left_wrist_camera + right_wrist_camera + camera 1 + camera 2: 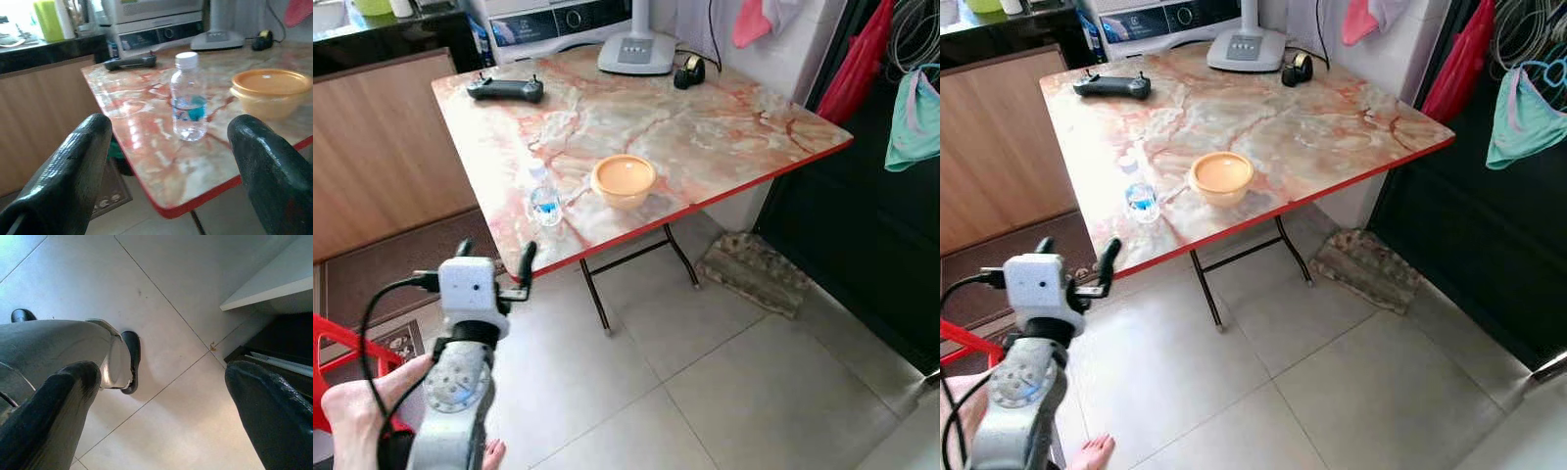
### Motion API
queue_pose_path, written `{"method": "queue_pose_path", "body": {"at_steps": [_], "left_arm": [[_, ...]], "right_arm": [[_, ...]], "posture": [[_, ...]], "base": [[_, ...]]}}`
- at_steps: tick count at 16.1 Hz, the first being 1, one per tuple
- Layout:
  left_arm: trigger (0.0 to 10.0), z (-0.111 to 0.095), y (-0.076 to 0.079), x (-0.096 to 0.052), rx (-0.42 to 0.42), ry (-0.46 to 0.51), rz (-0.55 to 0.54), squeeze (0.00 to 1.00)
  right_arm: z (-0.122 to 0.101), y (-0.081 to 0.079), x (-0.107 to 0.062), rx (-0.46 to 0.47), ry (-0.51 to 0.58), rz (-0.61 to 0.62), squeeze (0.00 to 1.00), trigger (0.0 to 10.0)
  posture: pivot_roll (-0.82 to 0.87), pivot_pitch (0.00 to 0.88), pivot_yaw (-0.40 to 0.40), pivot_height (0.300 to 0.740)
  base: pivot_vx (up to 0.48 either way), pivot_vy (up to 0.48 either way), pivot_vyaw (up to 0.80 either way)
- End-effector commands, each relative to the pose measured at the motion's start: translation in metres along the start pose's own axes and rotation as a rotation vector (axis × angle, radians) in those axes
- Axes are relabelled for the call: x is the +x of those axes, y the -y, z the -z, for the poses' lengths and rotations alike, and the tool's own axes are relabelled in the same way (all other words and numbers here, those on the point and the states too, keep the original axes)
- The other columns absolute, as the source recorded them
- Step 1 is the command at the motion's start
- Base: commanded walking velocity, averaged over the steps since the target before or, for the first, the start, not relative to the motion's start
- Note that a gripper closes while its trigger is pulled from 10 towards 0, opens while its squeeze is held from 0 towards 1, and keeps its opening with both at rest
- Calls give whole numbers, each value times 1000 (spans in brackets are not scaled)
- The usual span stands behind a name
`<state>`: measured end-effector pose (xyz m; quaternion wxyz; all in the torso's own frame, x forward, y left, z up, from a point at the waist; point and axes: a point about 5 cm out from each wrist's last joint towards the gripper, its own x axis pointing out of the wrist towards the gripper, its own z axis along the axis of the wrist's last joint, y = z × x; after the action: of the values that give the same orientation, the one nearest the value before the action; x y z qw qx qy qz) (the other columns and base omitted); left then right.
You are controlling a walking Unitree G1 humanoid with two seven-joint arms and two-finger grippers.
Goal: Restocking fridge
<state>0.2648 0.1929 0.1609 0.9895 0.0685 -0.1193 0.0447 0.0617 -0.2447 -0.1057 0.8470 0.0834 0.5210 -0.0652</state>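
A small clear water bottle (pixel 544 199) with a white cap and blue label stands upright near the front edge of the marble-patterned folding table (pixel 705 127). Just to its right sits an orange lidded bowl (pixel 624 179). My left gripper (pixel 494 257) is open and raised in front of the table edge, short of the bottle and slightly left of it. In the left wrist view, the bottle (pixel 189 98) stands between the two fingers but farther off, with the bowl (pixel 271 90) beside it. My right gripper (pixel 161 416) hangs open over the tiled floor, holding nothing.
A black controller (pixel 505 89), a fan base (pixel 636 51) and a tape roll (pixel 689 70) lie at the table's far side. A red chair (pixel 333 343) and a person's bare foot (pixel 352 411) are at my left. A mat (pixel 754 269) lies right of the table legs.
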Motion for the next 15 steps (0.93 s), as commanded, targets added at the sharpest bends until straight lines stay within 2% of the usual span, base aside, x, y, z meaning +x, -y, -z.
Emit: {"method": "queue_pose_path", "body": {"at_steps": [1, 4, 15], "left_arm": [[10000, -7, -5, -1, 8, 13, -17, 0], [10000, -11, -7, 2, 18, 7, -27, 0], [10000, -23, -4, 11, 17, 28, 6, 0]], "right_arm": [[4, 2, -2, -8, -8, 2, 0, 10000], [4, 1, -2, 15, 1, -6, 0, 10000], [2, 0, -1, 37, 10, -3, 0, 10000]], "posture": [[49, 93, -15, 740], [49, 80, -10, 740], [64, 67, -10, 740]], "base": [[277, 0, 0], [294, 0, 794], [297, 0, 0]]}}
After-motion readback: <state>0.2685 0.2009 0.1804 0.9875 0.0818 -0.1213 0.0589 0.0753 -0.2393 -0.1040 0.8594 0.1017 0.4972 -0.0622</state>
